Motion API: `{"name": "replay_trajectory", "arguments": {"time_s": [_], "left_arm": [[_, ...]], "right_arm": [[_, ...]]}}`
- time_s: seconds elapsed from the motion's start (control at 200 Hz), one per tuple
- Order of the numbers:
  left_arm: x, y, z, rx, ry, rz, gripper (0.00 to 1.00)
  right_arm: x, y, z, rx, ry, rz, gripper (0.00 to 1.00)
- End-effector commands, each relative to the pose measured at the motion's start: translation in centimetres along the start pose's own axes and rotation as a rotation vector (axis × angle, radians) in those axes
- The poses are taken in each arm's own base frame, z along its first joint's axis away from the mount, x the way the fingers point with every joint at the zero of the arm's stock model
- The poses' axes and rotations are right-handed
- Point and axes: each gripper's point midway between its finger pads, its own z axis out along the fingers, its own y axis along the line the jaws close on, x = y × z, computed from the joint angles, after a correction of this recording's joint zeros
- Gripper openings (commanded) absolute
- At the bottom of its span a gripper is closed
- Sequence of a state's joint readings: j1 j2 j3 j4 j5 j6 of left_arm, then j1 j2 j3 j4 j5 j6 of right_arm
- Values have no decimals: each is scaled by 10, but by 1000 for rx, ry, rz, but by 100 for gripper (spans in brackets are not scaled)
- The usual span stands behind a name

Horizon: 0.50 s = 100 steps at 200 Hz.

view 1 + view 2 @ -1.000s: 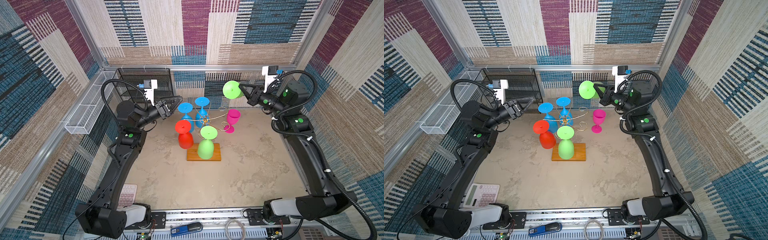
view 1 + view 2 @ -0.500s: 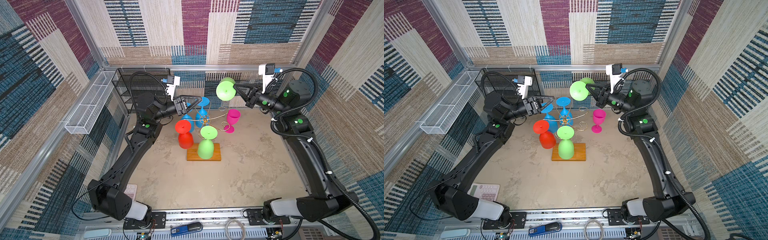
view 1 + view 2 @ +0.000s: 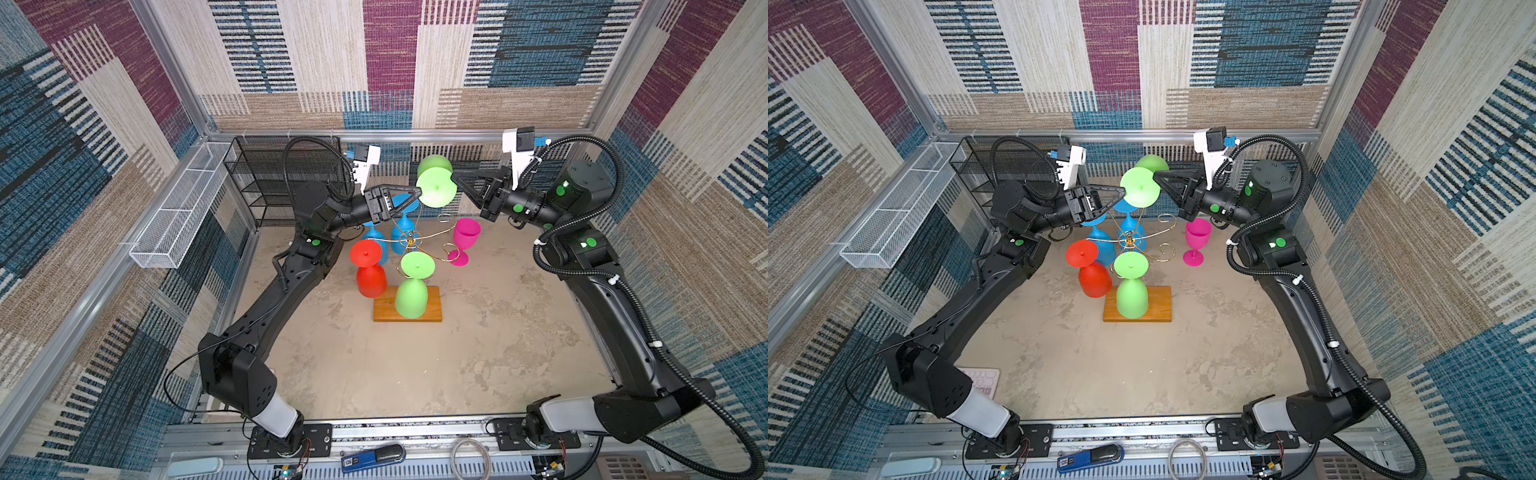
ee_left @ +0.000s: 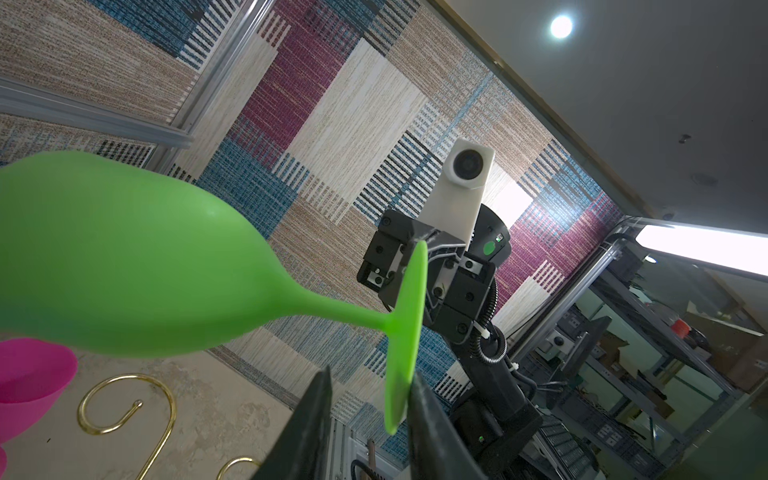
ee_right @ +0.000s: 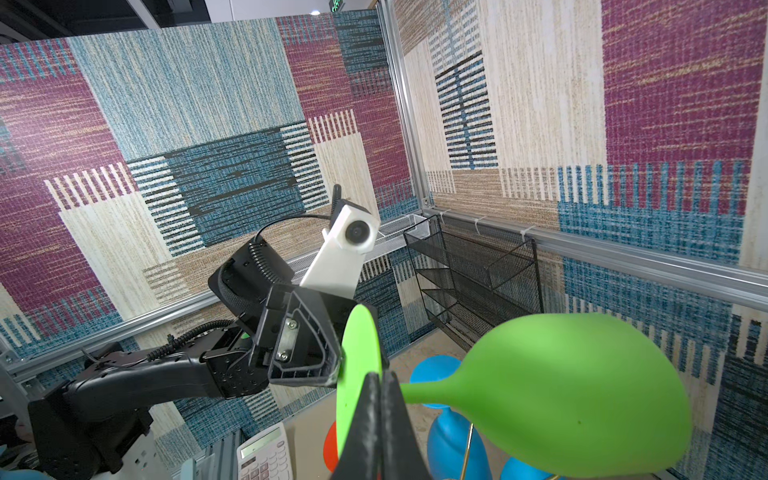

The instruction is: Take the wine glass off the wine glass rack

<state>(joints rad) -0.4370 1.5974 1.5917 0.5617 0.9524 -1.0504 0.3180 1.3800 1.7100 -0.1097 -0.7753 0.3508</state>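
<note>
R hand [image 3: 454, 178] clamped on green wine glass [image 3: 436, 189] foot, above wine glass rack [image 3: 434, 304]; L hand [image 3: 418, 192] apart, straddling foot's edge opp. R hand.

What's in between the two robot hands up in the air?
The upper green wine glass: its round foot sits between the left hand and right hand, seen in both top views.

A black mesh shelf [image 3: 257, 178] stands at the back left of the desk [image 3: 415, 374], a white mesh basket [image 3: 174, 220] runs along the left wall, and a calculator [image 3: 980, 380] lies front left.
</note>
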Motion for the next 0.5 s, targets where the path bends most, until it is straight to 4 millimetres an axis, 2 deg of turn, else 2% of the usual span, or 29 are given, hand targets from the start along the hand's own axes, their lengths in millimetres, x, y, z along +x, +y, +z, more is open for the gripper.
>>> {"name": "replay_trajectory", "arguments": {"time_s": [0.0,0.195,0.346,0.496], "left_arm": [[-7,-18,2,58,-15,46,33],[-8,-21,5,71,-15,42,26],[-9,-27,5,92,-18,42,16],[-9,-29,4,99,-17,41,0]], "right_arm": [[-4,6,2,-25,-21,-22,0],[1,7,8,-37,-15,-14,0],[2,6,9,-33,-14,-13,0],[2,8,8,-32,-13,-17,0]]}}
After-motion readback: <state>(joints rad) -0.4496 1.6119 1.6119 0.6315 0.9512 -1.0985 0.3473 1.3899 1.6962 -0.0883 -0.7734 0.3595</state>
